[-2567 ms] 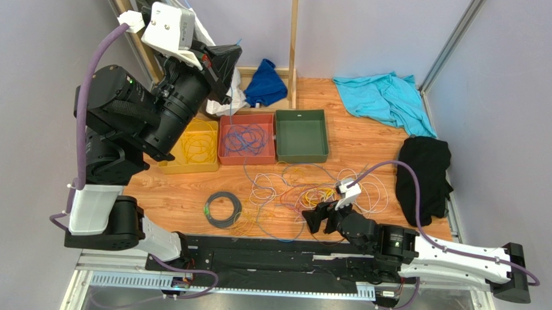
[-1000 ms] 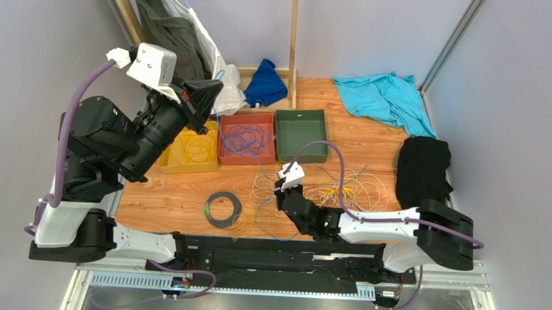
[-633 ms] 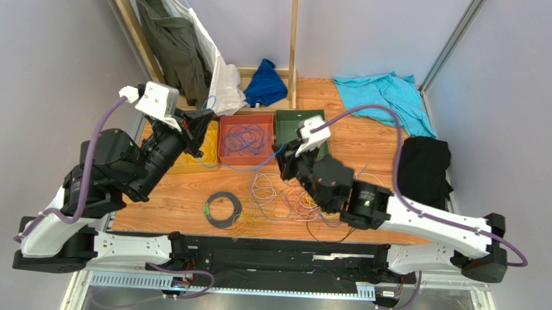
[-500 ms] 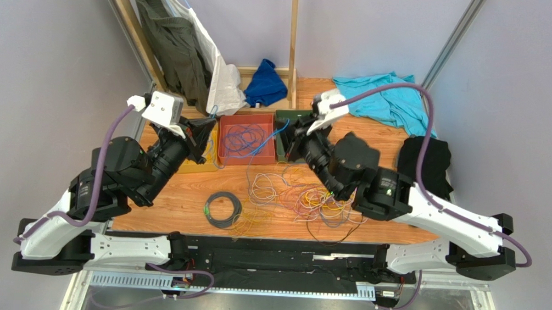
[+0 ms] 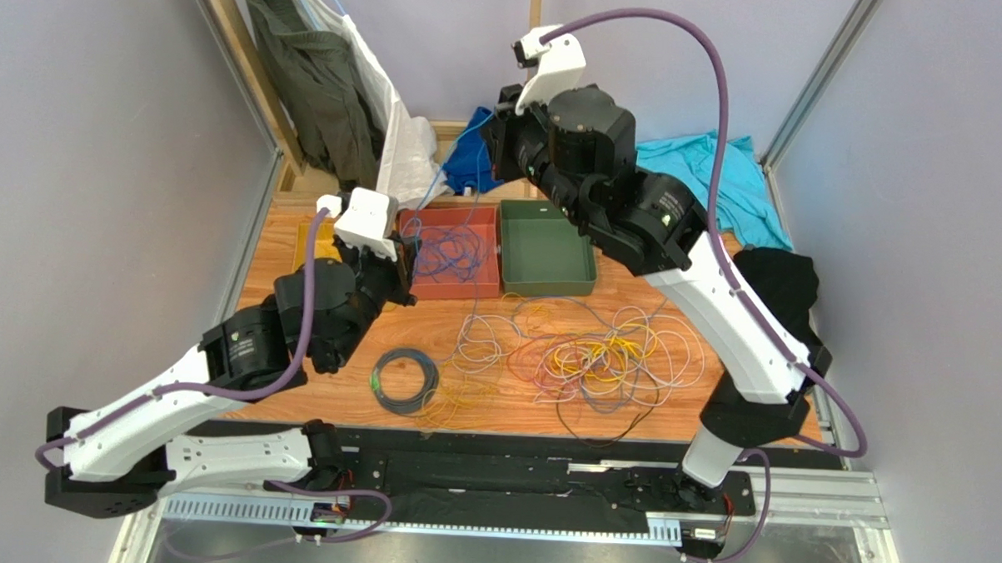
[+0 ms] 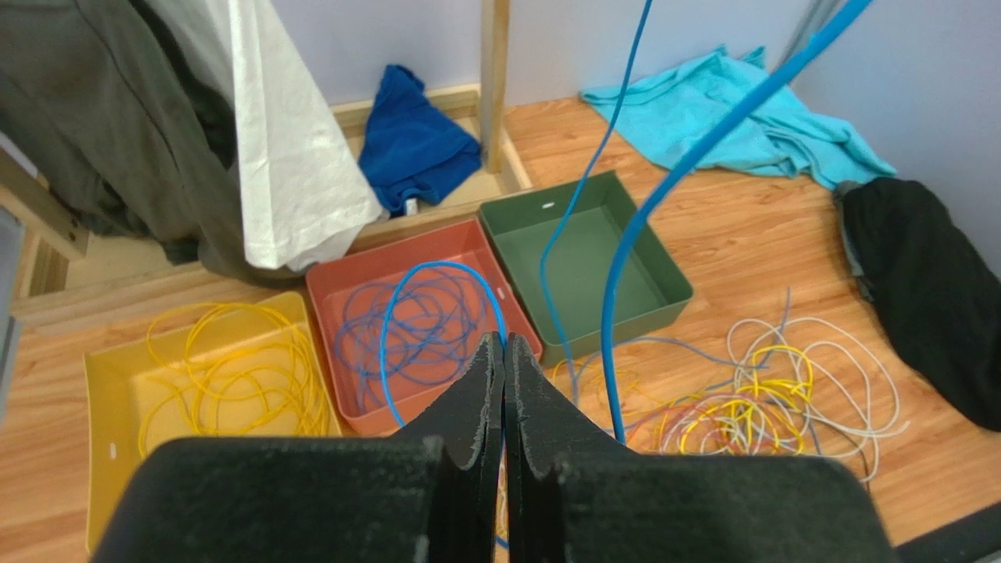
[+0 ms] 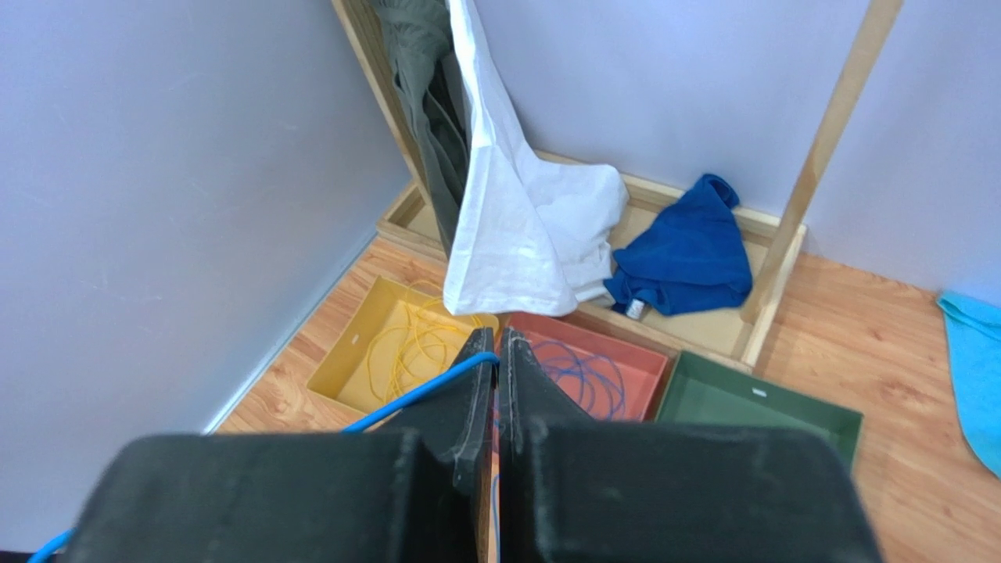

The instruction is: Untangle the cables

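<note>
Handling: blue cable [image 6: 608, 352] is thin, light, limp and likely slippery, pinched tight in left tool [image 6: 505, 346] and right tool [image 7: 494, 346]; best gripped near an end, clear of pile [image 5: 604, 360].

You have a wood-grain counter [image 5: 670, 256] with three square plastic trays in a row at its far left. The yellow tray [image 6: 100, 387] sits outermost, the terracotta-red tray [image 6: 394, 249] just beside it, then the dark green tray [image 5: 545, 252]. Behind them stands a pale wooden post [image 6: 494, 82], with a crumpled royal-blue cloth [image 6: 411, 147] just beside its foot. A white garment [image 6: 282, 153] and a dark olive garment [image 6: 106, 129] hang at the left. A turquoise cloth [image 5: 747, 196] lies spread in the far right corner. A black cloth [image 6: 922, 287] is heaped nearer you along the right edge.
</note>
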### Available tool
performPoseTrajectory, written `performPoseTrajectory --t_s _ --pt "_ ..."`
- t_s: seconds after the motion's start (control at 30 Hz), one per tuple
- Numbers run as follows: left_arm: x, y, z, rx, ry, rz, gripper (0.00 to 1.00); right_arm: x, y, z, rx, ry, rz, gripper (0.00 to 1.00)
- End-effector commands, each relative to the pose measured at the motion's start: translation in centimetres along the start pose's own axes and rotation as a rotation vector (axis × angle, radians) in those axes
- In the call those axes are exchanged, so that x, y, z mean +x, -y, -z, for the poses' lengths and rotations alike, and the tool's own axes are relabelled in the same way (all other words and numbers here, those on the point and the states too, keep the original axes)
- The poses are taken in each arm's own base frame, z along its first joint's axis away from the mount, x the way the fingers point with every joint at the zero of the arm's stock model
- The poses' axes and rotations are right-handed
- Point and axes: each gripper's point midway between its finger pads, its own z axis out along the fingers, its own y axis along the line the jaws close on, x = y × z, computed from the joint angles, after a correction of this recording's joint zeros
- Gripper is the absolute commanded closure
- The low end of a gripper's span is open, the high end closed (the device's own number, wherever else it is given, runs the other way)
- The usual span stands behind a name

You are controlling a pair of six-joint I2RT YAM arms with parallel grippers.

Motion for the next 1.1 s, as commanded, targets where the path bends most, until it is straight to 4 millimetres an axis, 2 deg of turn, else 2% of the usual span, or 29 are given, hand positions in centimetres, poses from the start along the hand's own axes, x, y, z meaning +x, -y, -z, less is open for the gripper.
performPoseTrajectory --t_s 0.0,0.03,0.07,0.1,0.13,0.17,0.2,0.3,0.37,0.5,0.53,0.6,0.63,0.73,0.77,0.8,0.83,0.87,0.93,0.97,1.0,1.07 --pt "0.0 -0.1 -1.2 0.005 0.016 0.106 1.00 -3.6 -0.9 1.3 -0.138 0.036 -0.072 1.00" --pt "0.0 -0.3 -1.4 0.000 0.019 0.113 1.00 -3.9 -0.3 0.8 -0.135 0.047 -0.077 1.00" --pt "0.4 -1.0 -1.9 -0.025 0.018 0.112 1.00 -3.7 -0.4 0.3 -0.157 0.043 -0.084 1.00" --pt "0.6 -0.8 -2.3 -0.016 0.011 0.112 1.00 -3.4 -0.3 -0.6 -0.165 0.038 -0.105 1.00" --pt "0.7 -1.0 -2.6 -0.020 0.006 0.119 1.00 -3.5 0.8 -1.4 -0.153 0.038 -0.120 1.00" --pt "0.5 -1.8 -3.1 -0.046 0.008 0.125 1.00 -3.3 0.8 -1.9 -0.179 0.026 -0.129 1.00" --pt "0.8 -1.6 -3.6 -0.033 -0.006 0.123 1.00 -3.0 1.0 -2.8 -0.180 0.019 -0.137 1.00" --pt "0.3 -2.1 -4.7 -0.050 -0.001 0.127 1.00 -3.2 2.2 -4.2 -0.189 0.029 -0.156 1.00" --pt "-0.3 -2.7 -5.3 -0.063 0.011 0.131 1.00 -3.8 1.7 -4.6 -0.234 0.056 -0.160 1.00" --pt "-0.3 -3.5 -7.4 -0.081 0.004 0.135 1.00 -4.5 2.4 -6.2 -0.263 0.098 -0.183 1.00" --pt "-0.4 -4.2 -7.9 -0.101 0.007 0.145 1.00 -4.6 2.4 -6.5 -0.266 0.103 -0.187 1.00" --pt "0.1 -4.3 -9.0 -0.094 -0.003 0.157 1.00 -4.2 3.0 -8.0 -0.259 0.109 -0.193 1.00" --pt "0.2 -4.9 -9.5 -0.109 -0.005 0.163 1.00 -3.6 3.2 -8.5 -0.259 0.099 -0.195 1.00" --pt "1.4 -5.5 -11.4 -0.111 -0.022 0.188 1.00 -0.9 3.7 -11.1 -0.249 0.054 -0.196 1.00" --pt "2.3 -5.5 -12.2 -0.108 -0.041 0.188 1.00 1.1 4.1 -12.2 -0.236 0.014 -0.188 1.00" --pt "3.3 -5.8 -12.7 -0.113 -0.060 0.193 1.00 2.1 4.3 -12.7 -0.230 0.000 -0.182 1.00" --pt "3.5 -6.3 -13.3 -0.121 -0.051 0.203 1.00 3.5 4.8 -13.4 -0.214 -0.020 -0.178 1.00" --pt "4.6 -6.3 -14.0 -0.114 -0.074 0.204 1.00 5.6 5.2 -14.4 -0.203 -0.053 -0.172 1.00" --pt "6.6 -7.1 -15.1 -0.136 -0.108 0.224 1.00 8.6 6.0 -15.8 -0.174 -0.093 -0.153 1.00" --pt "7.8 -6.9 -16.0 -0.119 -0.134 0.239 1.00 9.5 6.3 -16.5 -0.165 -0.099 -0.150 1.00" --pt "8.8 -7.0 -16.5 -0.121 -0.156 0.275 1.00 12.4 7.1 -17.2 -0.146 -0.151 -0.145 1.00" --pt "11.0 -7.5 -17.7 -0.141 -0.221 0.300 1.00 15.4 7.8 -18.3 -0.133 -0.191 -0.147 1.00"
